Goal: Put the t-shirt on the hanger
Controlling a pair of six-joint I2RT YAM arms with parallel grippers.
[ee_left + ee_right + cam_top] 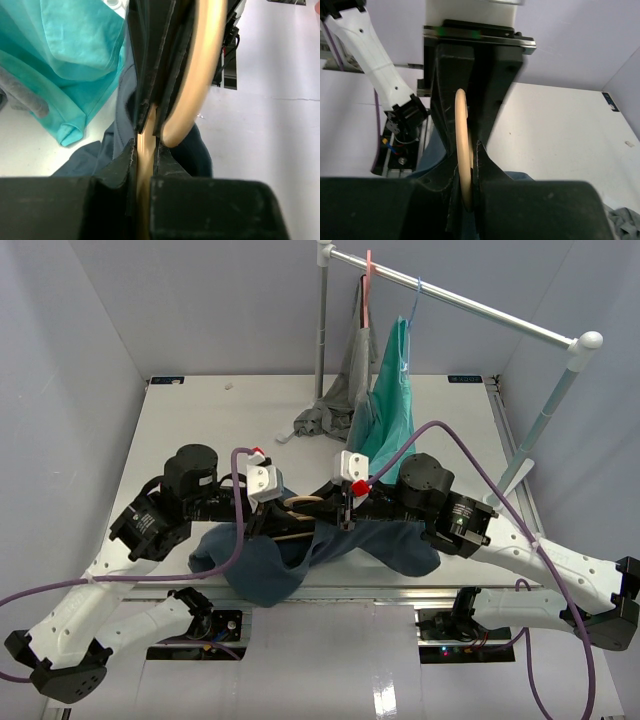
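Cloth of the t-shirt (270,565) hangs bunched at 6 o'clock above the surface (200,420), between the two arms, one fold spilling over the near edge and a ridge of fabric rising toward the hanger (300,503). The hanger sits just above that cloth at the centre of the top view, gripped from both sides. The left fingers (122,160) are pinched tight on a thin tan part of it, dark cloth lying close around them. The right fingers (487,170) are closed on the tan bar too, holding nothing else. By my reading the task is in its middle: hanger and shirt are brought together, but neither shoulder looks seated over the broad tan ends. Whether any part of the hanger is inside the neck opening cannot be told. Threading and draping are left. At 12 to 1 o'clock the teal-green garment (392,400) and grey garment (340,400) hang from the rail (470,305), close together.
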